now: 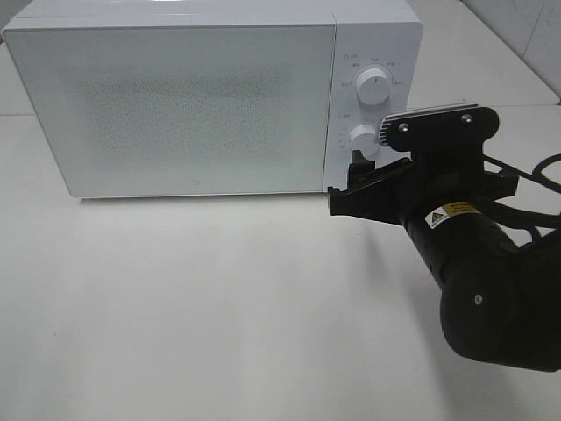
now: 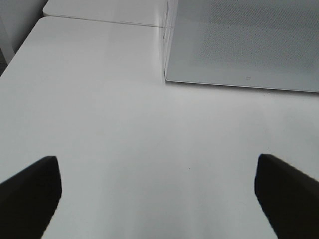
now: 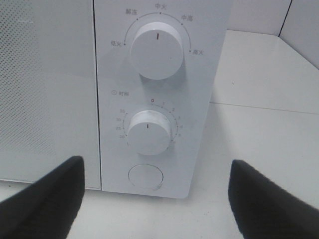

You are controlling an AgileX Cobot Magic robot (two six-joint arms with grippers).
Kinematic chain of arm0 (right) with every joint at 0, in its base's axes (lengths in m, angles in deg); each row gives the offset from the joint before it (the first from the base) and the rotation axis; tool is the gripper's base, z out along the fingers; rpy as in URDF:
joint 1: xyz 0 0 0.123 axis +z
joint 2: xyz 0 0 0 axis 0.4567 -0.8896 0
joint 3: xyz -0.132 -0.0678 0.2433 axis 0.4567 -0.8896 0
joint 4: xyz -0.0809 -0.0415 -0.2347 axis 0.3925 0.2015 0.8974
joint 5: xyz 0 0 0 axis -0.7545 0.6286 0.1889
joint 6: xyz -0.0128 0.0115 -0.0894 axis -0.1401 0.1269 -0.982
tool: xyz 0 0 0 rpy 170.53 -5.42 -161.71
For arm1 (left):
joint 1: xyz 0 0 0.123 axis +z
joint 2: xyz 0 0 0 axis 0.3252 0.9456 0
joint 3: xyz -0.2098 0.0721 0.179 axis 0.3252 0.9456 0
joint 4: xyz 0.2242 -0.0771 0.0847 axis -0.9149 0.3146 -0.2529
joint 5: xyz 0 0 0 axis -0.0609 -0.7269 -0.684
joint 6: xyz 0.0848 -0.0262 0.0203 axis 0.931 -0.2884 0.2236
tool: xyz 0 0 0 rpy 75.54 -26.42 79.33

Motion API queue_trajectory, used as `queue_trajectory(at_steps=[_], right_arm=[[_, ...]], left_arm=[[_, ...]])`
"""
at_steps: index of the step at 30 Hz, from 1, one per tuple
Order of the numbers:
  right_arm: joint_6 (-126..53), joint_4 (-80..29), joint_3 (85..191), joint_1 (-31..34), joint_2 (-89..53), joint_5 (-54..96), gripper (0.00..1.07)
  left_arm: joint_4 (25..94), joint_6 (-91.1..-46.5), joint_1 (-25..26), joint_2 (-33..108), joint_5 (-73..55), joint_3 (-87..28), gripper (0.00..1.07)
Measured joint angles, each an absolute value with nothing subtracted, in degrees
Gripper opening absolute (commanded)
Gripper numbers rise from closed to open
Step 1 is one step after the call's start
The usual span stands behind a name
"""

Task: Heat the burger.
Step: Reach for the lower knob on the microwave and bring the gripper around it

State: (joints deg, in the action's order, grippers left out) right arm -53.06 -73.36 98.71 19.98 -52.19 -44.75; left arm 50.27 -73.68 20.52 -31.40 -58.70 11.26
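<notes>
burger unseen; right gripper point(image 3: 155, 169), jaws spread, faces the microwave's point(image 1: 175, 96) lower dial point(image 3: 148, 132).

White counter point(image 1: 219, 298) under & all round right end effector point(image 3: 157, 201): matte, soft even light from above, faint glare, weak shadows. Straight ahead of it, close: white microwave point(image 1: 175, 105) w/ frosted dotted door, ctrl panel point(image 3: 204, 99) nearest. Past the microwave a 2nd white tabletop butts on, thin seam point(image 3: 259, 108) btwn. Further back, to that end effector's right: pale tiled wall point(image 1: 526, 26), grey grout lines. Ahead of left end effector point(image 2: 157, 196): bare counter, then microwave door.
</notes>
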Motion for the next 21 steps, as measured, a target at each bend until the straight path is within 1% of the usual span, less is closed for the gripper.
queue_trajectory(at_steps=[8, 15, 21], right_arm=[[-53.1, -75.0, 102.8, 20.0, -57.5, -44.7, 0.76], [-53.1, -75.4, 106.4, 19.8, -59.0, -44.7, 0.76], [-53.1, -75.2, 109.8, 16.7, -60.9, -44.8, 0.76]], left_arm=[[50.3, -73.7, 20.5, -31.4, -58.7, 11.3, 0.98], [50.3, -73.7, 20.5, -31.4, -58.7, 11.3, 0.98], [50.3, -73.7, 20.5, -31.4, -58.7, 11.3, 0.98]])
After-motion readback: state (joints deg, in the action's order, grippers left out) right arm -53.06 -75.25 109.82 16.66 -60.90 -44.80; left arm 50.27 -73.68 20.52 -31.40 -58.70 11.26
